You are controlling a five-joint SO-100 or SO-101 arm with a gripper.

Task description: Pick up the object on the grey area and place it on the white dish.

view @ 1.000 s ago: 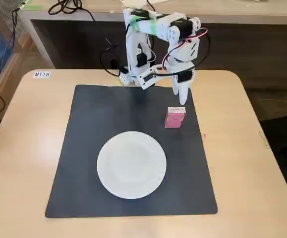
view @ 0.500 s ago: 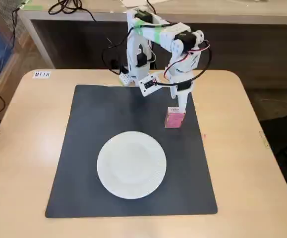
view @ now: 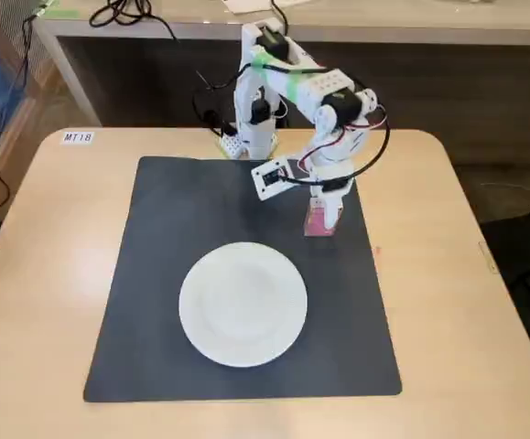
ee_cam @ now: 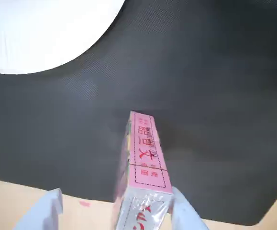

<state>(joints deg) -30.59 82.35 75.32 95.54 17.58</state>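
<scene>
**Wrist view: box only half caught**

Your claw has one finger against the pink box, the other well apart, so it isn't clamped. The box stands on the grey mat, close to the white dish. Close unevenly and it may topple.

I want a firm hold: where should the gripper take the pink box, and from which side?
Across its two wide faces, coming from above: the box stands on a narrow edge on the mat, and the gripper straddles it from above.
</scene>
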